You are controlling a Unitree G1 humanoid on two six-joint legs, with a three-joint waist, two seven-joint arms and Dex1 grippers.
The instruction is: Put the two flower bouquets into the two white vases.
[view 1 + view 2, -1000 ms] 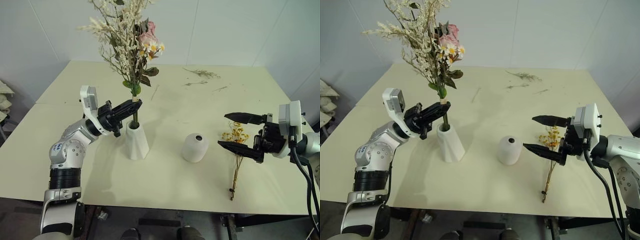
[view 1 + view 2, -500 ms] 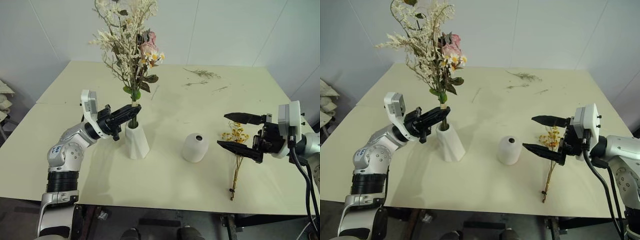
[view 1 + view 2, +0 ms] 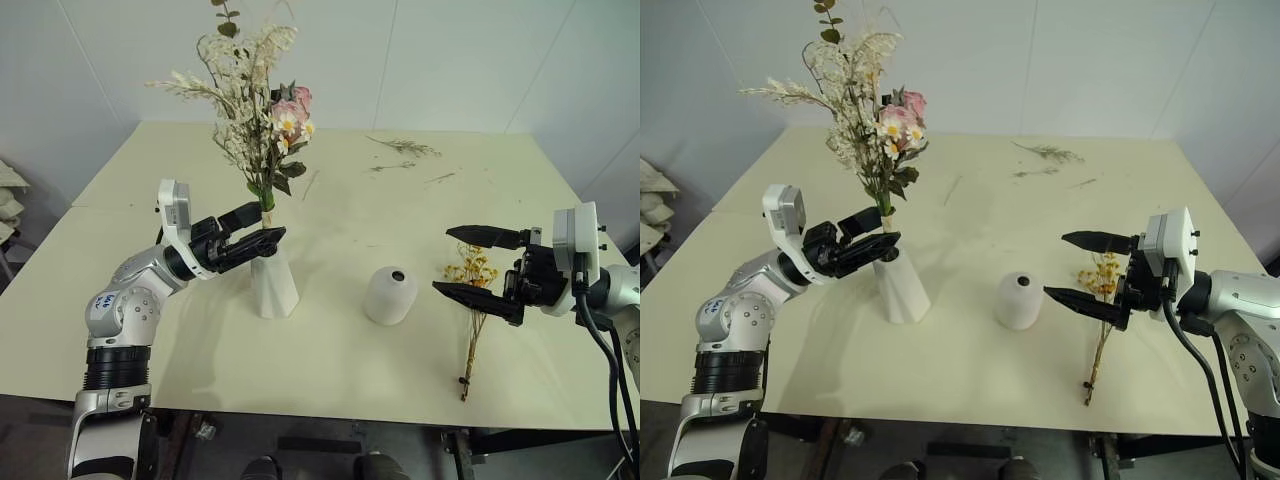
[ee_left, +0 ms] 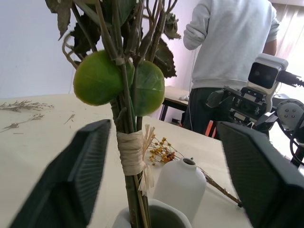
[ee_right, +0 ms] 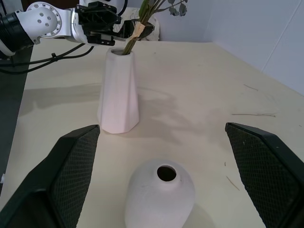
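You see the big bouquet's (image 4: 124,90) upper part cut off by the left wrist view's edge, and its stem ends hidden inside the tall vase (image 3: 272,283), whose rim alone pokes in between the left gripper's (image 3: 258,226) spread fingers. The person (image 4: 231,45) beyond those fingers is cut off at the shoulders. In the right wrist view the short vase (image 5: 160,194) between the right gripper's (image 3: 471,263) fingers loses its base to the frame edge

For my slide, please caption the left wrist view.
Open left gripper around the big bouquet's tied stems standing in the tall vase.
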